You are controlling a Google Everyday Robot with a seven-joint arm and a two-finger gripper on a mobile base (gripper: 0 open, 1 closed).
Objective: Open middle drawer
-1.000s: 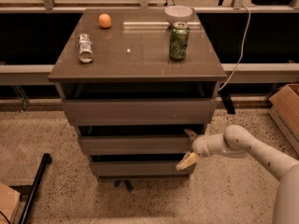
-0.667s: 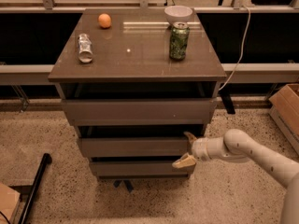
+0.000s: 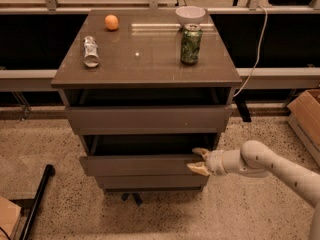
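The brown cabinet (image 3: pixel 145 79) has three drawers. The middle drawer (image 3: pixel 140 165) is pulled out a little, with a dark gap above its front panel. My gripper (image 3: pixel 199 161) is at the right end of that front panel, with the white arm reaching in from the right. Its fingers (image 3: pixel 201 153) are spread apart, one above the panel's top edge and one in front of it. The top drawer (image 3: pixel 147 119) also stands slightly out. The bottom drawer (image 3: pixel 150 182) sits further in.
On the cabinet top are an orange (image 3: pixel 111 22), a silver can lying down (image 3: pixel 91 51), an upright green can (image 3: pixel 191 44) and a white bowl (image 3: pixel 190 14). A cardboard box (image 3: pixel 306 115) stands at the right, and a black pole (image 3: pixel 36 196) lies on the floor at the left.
The middle drawer's front panel has come out a little toward the camera. My gripper has shifted slightly left and down with it.
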